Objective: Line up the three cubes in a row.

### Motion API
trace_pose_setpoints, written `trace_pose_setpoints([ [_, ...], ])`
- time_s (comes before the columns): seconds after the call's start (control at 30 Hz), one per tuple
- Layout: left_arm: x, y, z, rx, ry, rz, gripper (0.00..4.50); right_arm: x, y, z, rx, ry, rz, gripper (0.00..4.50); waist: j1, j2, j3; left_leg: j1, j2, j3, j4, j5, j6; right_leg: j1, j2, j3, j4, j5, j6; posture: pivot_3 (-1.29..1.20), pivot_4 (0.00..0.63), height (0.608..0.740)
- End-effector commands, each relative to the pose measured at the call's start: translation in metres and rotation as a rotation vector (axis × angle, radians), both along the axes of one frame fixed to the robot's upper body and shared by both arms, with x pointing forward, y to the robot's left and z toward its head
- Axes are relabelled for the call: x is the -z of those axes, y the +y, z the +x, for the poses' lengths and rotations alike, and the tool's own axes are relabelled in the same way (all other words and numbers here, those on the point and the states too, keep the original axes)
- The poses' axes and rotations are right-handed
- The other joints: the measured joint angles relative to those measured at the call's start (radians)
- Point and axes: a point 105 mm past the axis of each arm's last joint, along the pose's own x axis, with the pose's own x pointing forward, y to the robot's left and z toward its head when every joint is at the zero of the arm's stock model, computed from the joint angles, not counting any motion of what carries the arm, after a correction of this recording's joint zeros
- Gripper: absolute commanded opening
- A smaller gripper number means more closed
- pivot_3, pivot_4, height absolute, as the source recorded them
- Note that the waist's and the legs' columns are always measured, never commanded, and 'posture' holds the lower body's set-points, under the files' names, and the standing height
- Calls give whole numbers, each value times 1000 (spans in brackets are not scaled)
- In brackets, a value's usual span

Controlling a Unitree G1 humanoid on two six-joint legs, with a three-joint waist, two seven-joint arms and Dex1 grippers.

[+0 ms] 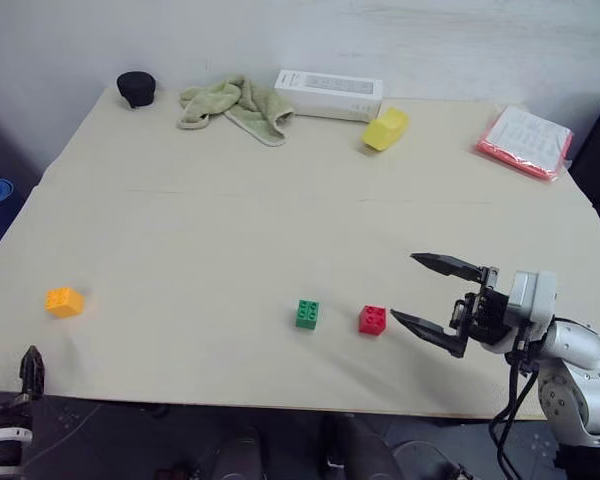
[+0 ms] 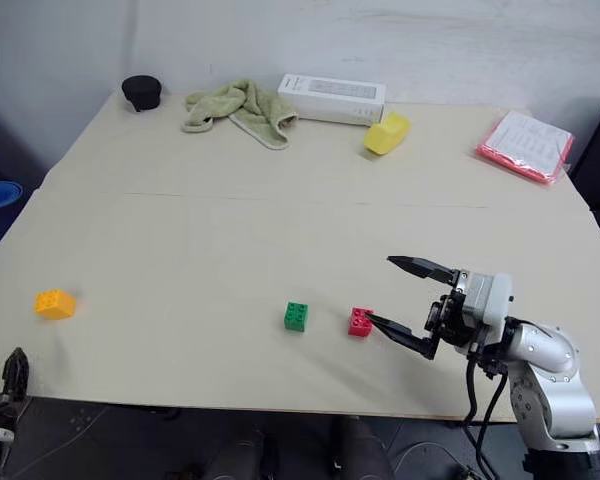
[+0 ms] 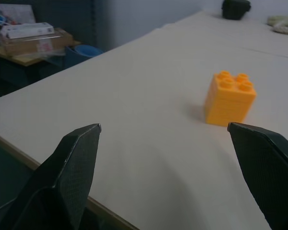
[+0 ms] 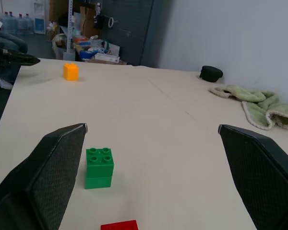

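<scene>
While both claws gape empty, orange cube (image 1: 64, 301) sits near table (image 1: 280, 215) left edge.

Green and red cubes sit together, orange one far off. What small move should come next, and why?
Probably the left gripper, open and facing the orange-yellow cube, should ease forward around it. That cube sits alone near the table's left edge, while the green cube and red cube already sit side by side.
</scene>
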Motion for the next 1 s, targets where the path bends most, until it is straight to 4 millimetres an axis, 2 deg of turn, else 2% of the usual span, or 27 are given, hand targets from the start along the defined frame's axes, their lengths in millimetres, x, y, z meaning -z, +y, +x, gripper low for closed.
trace_pose_setpoints([
  [0.03, -16, -8, 18, 7, -12, 58, 4436, -1, 2, -2, -18, -14, 4, 4500, -2, 0, 0, 0, 0, 0, 0, 0, 0, 0, 0, 0, 0, 0, 0, 0, 150, 740],
  [0.13, -20, -19, 39, 51, -1, 52, 4436, -1, 2, -2, -19, -10, 6, 4500, -3, 0, 0, 0, 0, 0, 0, 0, 0, 0, 0, 0, 0, 0, 0, 0, 150, 740],
  [0.3, -18, -7, 55, -40, 80, 60, 4436, 1, 5, -2, -26, -6, 3, 4500, -7, 0, 0, 0, 1, 0, 0, 0, 0, 0, 1, 0, 0, 0, 0, 0, 150, 740],
  [0.43, -16, -4, 76, -29, 120, 51, 4436, 3, 6, -2, -18, 1, 5, 4500, -4, 0, 0, 1, 1, 1, 0, 0, 0, 0, 0, 0, 1, 0, 0, 0, 150, 740],
  [0.53, -13, -6, 86, 16, 151, 32, 3885, 4, 6, -2, -11, -1, 4, 4500, -3, 0, 0, 1, 0, 1, 0, 0, 0, 0, 0, 0, 1, 0, 0, 0, 150, 740],
  [0.67, -13, -15, 92, 87, 156, 48, 2578, 6, 5, -3, -3, -7, 6, 4500, -7, 1, 0, 1, 1, 1, 0, 0, -1, 0, 0, 0, 1, 0, 0, 0, 150, 740],
  [0.77, -13, -13, 91, 81, 170, 63, 1699, 7, 4, -4, 5, -10, 10, 4500, -6, 1, 0, 2, 1, 1, 0, 0, -1, 0, 0, 0, 2, 0, 0, 0, 150, 740],
  [0.9, -16, -13, 90, 103, 150, 68, 1567, 8, 3, -4, 13, -13, 9, 4500, -5, 1, 0, 2, 1, 1, 0, 0, -1, 0, 0, 0, 3, 0, 0, 0, 150, 740],
  [1.0, -33, -22, 96, 188, 54, 86, 1567, 8, 2, -2, 21, -17, 7, 4500, -4, 1, 0, 2, 1, 1, 0, 0, -1, 0, 0, 0, 2, 0, 0, 0, 150, 740],
])
